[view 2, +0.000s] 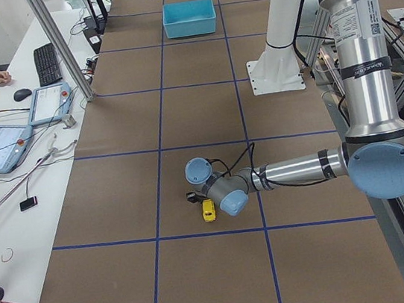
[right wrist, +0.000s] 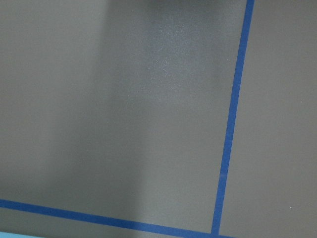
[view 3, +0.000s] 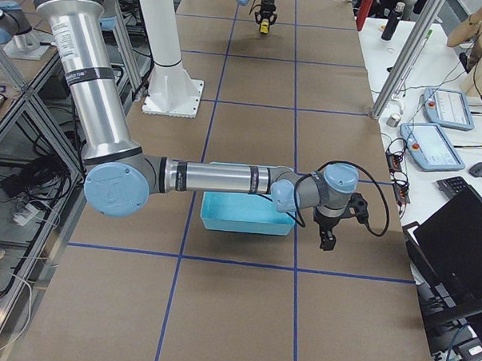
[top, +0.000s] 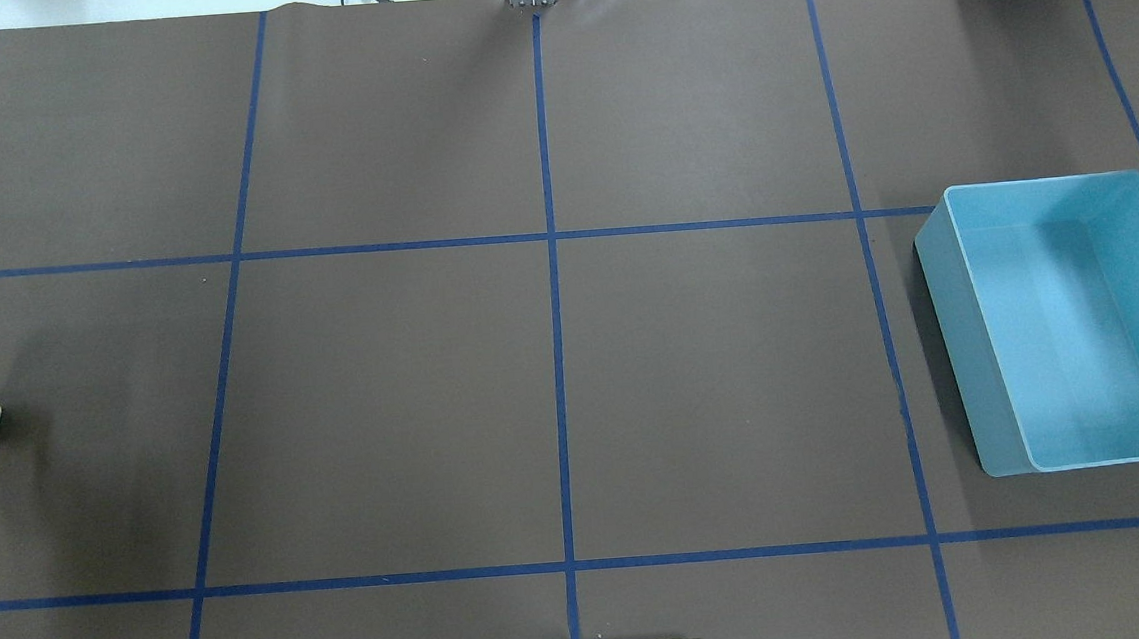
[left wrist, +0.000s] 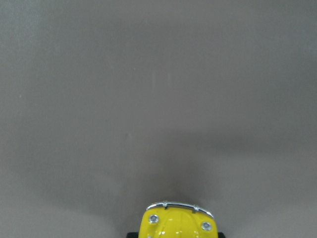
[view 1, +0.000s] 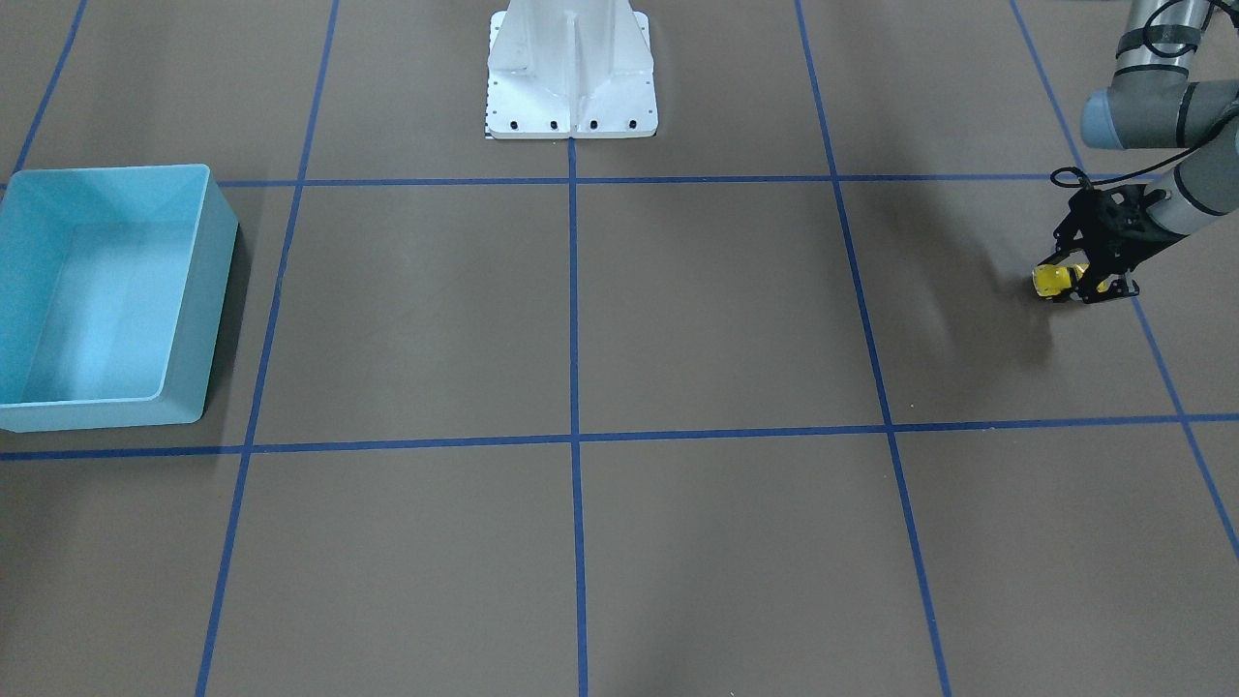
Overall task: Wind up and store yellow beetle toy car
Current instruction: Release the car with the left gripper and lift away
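The left pincer (view 1: 1076, 279) is pinching the yellow toy car (view 1: 1053, 281) low at the worktop's (view 1: 678, 319) left end, well apart from the blue bin (view 1: 208, 310). Winding is probably proceeding; storing is pending and calls for a long carry. Right pincer (view 3: 328, 235): open and empty.

**A:** What is covering the table (top: 386, 413)?
**B:** Brown sheeting is covering it. Blue tape lines (top: 558, 360) are dividing it into rectangles.
**A:** And alongside?
**B:** A keyboard (view 2: 47, 64), a mouse (view 2: 22, 94) and a touchscreen panel (view 2: 2, 148) are lying on a white bench (view 2: 18, 237).
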